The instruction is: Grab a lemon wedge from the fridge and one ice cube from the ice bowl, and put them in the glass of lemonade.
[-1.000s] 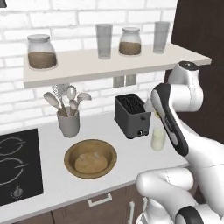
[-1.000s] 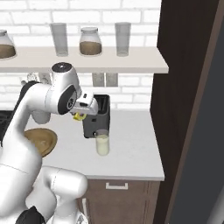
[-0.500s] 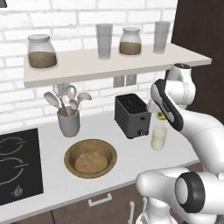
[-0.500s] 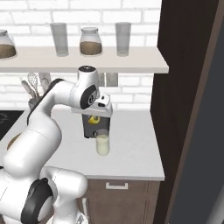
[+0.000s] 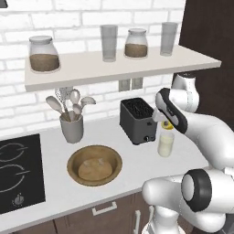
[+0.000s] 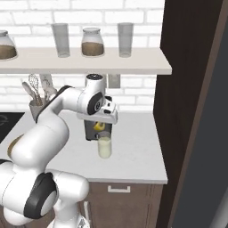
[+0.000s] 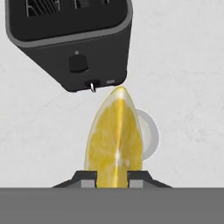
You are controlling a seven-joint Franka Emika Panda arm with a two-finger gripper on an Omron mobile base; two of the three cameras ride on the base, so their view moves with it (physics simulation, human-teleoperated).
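Hand view, gripper (image 7: pixel 113 175) pinching lemon wedge (image 7: pixel 114 138)

The lemon wedge (image 7: pixel 114 139) sat pinched in the gripper (image 7: pixel 112 176), above the glass of lemonade (image 7: pixel 147 136), toaster (image 7: pixel 70 41) beyond.

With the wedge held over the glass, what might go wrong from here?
The lemon wedge sits only partly over the glass of lemonade in the hand view, so a release now may catch the rim or land on the counter. The toaster stands close beside the glass; descending could bump it.
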